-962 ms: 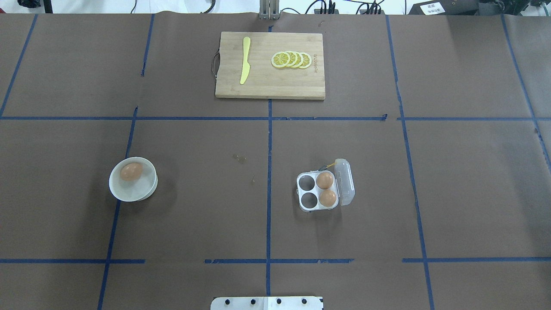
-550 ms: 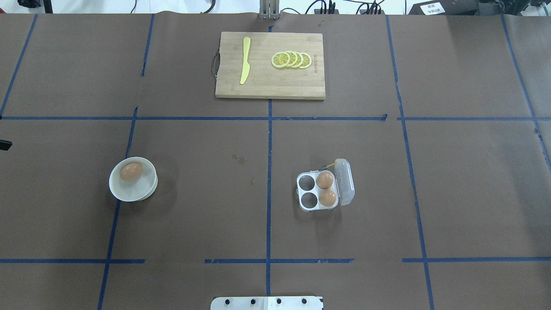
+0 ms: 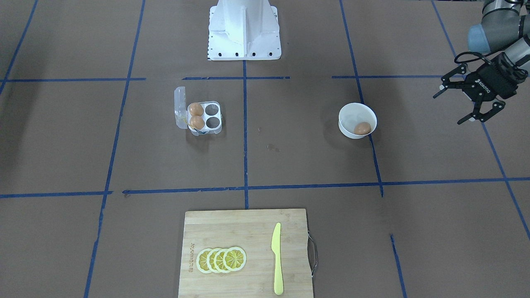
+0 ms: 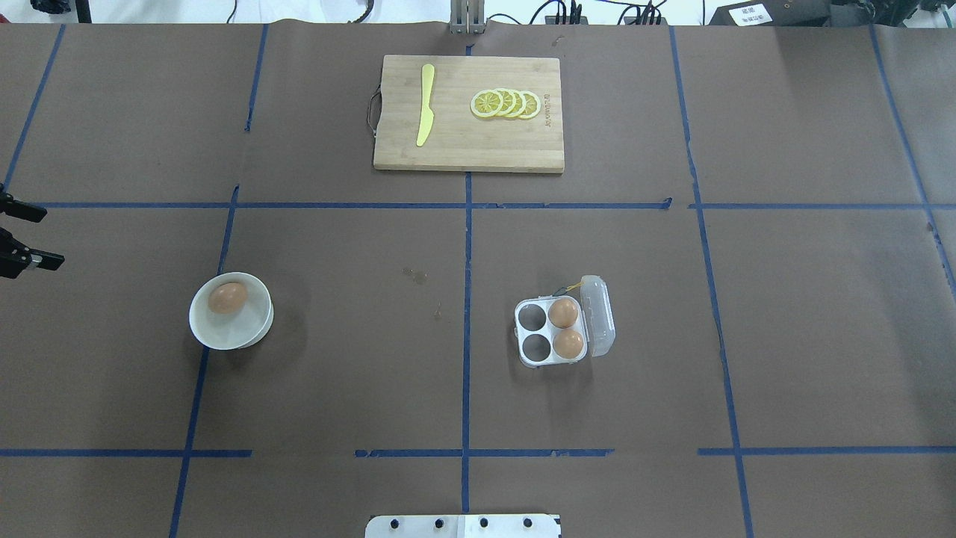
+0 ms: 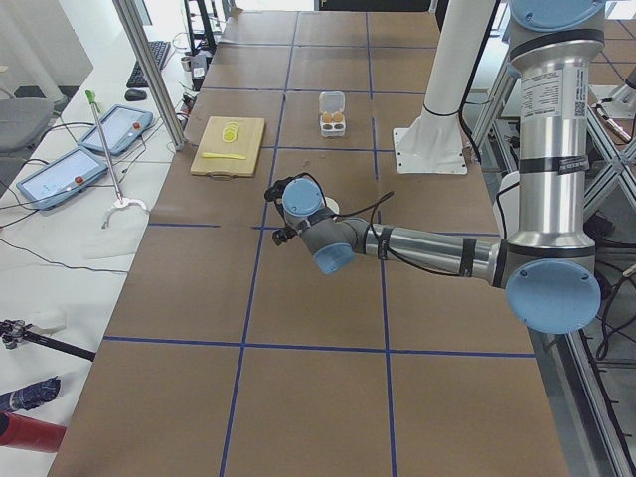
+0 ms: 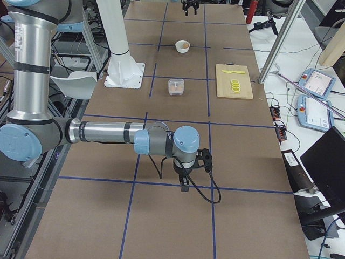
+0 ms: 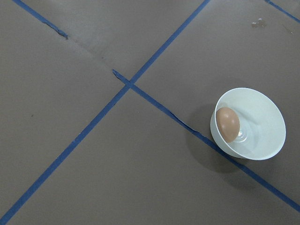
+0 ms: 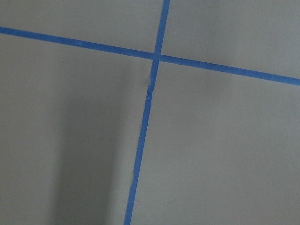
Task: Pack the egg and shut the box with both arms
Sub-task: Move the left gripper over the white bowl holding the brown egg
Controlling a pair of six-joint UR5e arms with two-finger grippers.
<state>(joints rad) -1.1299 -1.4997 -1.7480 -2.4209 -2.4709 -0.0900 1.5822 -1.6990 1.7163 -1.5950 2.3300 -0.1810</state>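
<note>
Lying on its side, the egg [image 4: 228, 297] rests in the bowl [image 4: 252, 330].

L gripper [image 4: 45, 237] half off overhead view.

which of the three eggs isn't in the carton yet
The egg lying in the white bowl; the other two eggs sit in cells of the open carton.
</note>
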